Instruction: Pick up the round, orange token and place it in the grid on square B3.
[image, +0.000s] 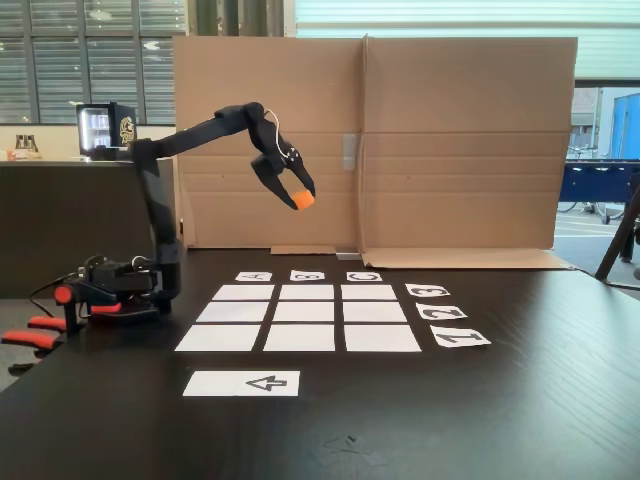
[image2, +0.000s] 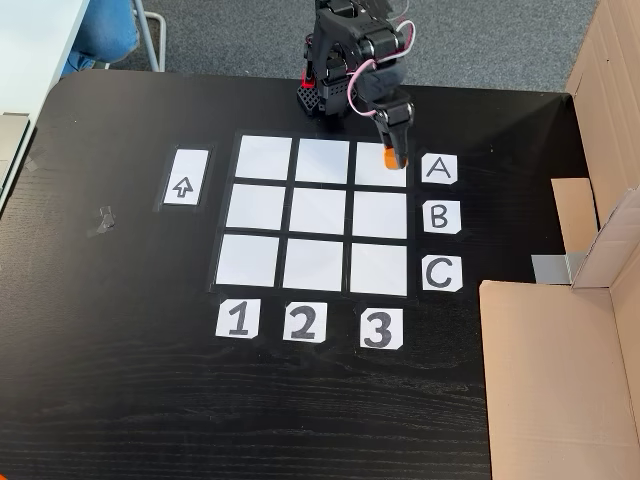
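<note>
The orange token (image: 304, 200) hangs high above the table, pinched at the tips of my gripper (image: 300, 196), which is shut on it. In the fixed view from above, the gripper (image2: 392, 150) and token (image2: 391, 158) appear over the corner rectangle by the A card (image2: 438, 169). The grid (image: 299, 337) of white rectangles lies flat on the black table, also seen from above (image2: 249, 257). Square B3 (image2: 379, 214) is bare; in the low fixed view it is the far middle rectangle (image: 307, 292).
A white arrow card (image: 241, 383) lies beside the grid (image2: 185, 177). A cardboard wall (image: 460, 140) stands at the table's far side (image2: 560, 380). The arm's base (image: 120, 285) is clamped at the table edge with orange-handled clamps (image: 35, 335).
</note>
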